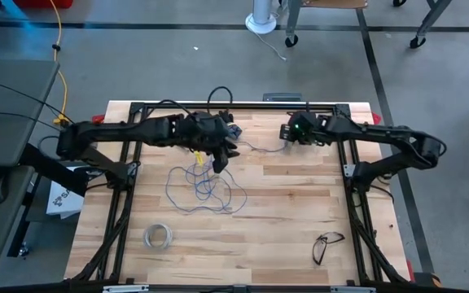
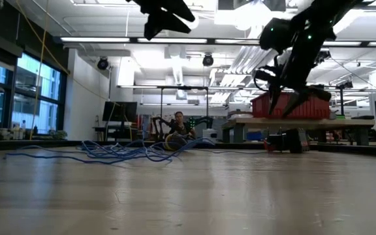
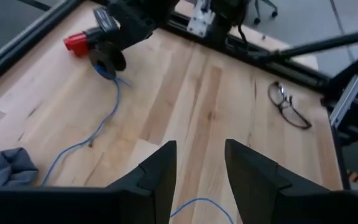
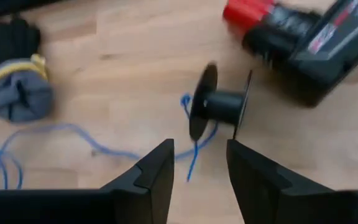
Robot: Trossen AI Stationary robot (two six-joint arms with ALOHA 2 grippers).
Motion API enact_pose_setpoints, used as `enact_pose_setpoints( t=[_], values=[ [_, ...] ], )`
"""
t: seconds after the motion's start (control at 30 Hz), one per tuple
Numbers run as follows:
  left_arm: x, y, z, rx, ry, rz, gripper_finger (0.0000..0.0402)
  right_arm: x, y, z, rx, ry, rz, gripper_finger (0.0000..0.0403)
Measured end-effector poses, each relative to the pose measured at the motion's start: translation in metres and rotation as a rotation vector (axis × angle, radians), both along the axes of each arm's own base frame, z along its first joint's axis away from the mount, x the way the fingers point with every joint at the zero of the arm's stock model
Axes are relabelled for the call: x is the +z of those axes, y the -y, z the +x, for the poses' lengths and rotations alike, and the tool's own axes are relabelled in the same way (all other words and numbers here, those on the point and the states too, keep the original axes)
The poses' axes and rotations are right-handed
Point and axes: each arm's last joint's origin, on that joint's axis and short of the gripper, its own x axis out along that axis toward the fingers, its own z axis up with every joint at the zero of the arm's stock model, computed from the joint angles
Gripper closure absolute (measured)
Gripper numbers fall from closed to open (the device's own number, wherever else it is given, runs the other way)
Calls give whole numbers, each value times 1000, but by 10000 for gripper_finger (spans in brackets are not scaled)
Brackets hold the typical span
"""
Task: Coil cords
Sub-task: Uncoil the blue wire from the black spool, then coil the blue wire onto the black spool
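wire: the thin blue wire (image 1: 206, 185) lies in a loose tangle on the bench (image 1: 283, 220), left of the middle, with one strand running toward the far edge to the spool.
spool: the small dark spool (image 4: 219, 102) lies on its side near the far edge, beside a black tool with a red end (image 4: 303, 37); almost no wire looks wound on it.
left pincer: the left pincer (image 3: 199, 168) hovers above the tangle, fingers parted a moderate way, holding nothing.
right pincer: the right pincer (image 4: 199, 165) hangs just over the spool, fingers parted with a clear gap, holding nothing.
other things: a rolled grey and black glove (image 4: 17, 78) near the far edge, a whitish ring (image 1: 158, 237) toward the near left corner, glasses (image 1: 326, 244) toward the near right corner.
progress: early by my judgement; the wire is uncoiled, the spool ungripped.
left to do: grasp the spool, catch the wire, wind the whole length on.
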Motion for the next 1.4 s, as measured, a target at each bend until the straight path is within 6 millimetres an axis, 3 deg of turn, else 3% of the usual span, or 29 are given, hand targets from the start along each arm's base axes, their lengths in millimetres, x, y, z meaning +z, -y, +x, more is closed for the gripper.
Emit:
enact_pose_setpoints(
  t=[0.27, 0.57, 0.73, 0.87, 0.97, 1.13, 1.4],
  values=[
    [2, 1, -1, -1, 7, -4, 270, -13, 18, -2, -90, -60, 50, 264],
    [2, -4, -1, 4, 17, 14, 270, -25, 23, 2, -122, -81, 79, 264],
    [4, -10, 0, 16, 34, 37, 270, -42, 27, 5, -142, -166, 93, 265],
    [8, -17, -1, 52, 68, 32, 270, -49, 29, 8, -127, -215, 32, 312],
    [14, -20, -3, 63, 113, 40, 270, -44, 26, 15, -29, -213, -49, 385],
    [31, -23, -15, 58, 182, 88, 270, -27, 14, 16, 109, -226, -135, 400],
    [56, -26, -38, 135, 279, 92, 270, 22, -23, -2, 303, -137, -242, 402]
  ],
)
